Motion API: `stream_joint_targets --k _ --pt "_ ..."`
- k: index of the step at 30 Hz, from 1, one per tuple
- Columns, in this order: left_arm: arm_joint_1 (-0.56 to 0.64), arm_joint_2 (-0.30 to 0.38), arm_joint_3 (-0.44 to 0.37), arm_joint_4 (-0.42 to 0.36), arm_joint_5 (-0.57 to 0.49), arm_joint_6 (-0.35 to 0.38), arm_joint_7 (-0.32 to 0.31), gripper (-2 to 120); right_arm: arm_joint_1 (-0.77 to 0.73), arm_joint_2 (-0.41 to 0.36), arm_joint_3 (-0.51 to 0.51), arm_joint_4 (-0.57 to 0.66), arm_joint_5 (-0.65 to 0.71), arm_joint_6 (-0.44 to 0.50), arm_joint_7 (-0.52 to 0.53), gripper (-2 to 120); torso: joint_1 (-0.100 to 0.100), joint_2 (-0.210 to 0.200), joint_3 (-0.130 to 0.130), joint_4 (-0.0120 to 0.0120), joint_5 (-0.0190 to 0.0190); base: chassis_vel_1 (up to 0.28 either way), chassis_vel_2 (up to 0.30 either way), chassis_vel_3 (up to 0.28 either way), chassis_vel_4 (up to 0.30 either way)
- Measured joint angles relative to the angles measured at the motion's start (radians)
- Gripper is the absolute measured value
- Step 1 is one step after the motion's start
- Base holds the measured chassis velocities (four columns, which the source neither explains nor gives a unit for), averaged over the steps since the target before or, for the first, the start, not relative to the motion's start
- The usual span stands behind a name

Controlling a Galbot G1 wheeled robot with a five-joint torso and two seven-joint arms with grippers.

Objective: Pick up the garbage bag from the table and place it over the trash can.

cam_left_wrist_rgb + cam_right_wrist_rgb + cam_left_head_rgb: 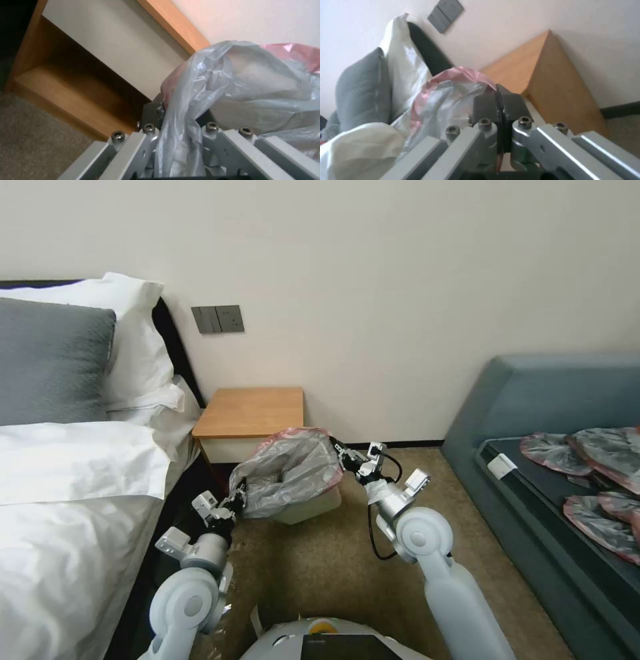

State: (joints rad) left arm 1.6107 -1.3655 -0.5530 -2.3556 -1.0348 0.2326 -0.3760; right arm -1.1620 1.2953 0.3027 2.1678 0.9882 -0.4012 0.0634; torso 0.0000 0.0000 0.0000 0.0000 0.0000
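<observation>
The grey garbage bag (290, 470) with its pinkish-red rim is spread open over the cream trash can (313, 507), which stands on the carpet in front of the table (250, 413). My left gripper (237, 500) is shut on the bag's left edge. My right gripper (339, 450) is shut on the bag's right edge by the pink rim. In the left wrist view the bag (206, 100) runs between the fingers. In the right wrist view the dark pads (485, 105) pinch the bag's pink rim (466, 75). The bag hides most of the can.
A bed with white sheets (67, 480) and pillows lies to the left. The table's open lower shelf (66, 95) is close to my left gripper. A teal sofa (553, 460) on the right holds several more bags (593, 467). Bare carpet (333, 573) lies in front.
</observation>
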Motion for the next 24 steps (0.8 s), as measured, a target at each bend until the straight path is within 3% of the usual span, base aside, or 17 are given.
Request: stream_joint_targets --k 9,24 --pt "0.007 -0.003 -0.005 -0.004 0.001 0.003 0.040 9 0.018 -0.044 0.007 -0.033 0.004 -0.015 -0.002 0 0.000 0.000 0.000 0.0000 0.0000 0.000 0.000 0.000 0.000" --pt "-0.032 -0.002 -0.021 -0.005 -0.121 0.004 0.012 9 -0.041 -0.040 0.015 -0.022 -0.066 -0.004 -0.035 0 0.000 0.000 0.000 0.0000 -0.0001 0.000 0.000 0.000 0.000"
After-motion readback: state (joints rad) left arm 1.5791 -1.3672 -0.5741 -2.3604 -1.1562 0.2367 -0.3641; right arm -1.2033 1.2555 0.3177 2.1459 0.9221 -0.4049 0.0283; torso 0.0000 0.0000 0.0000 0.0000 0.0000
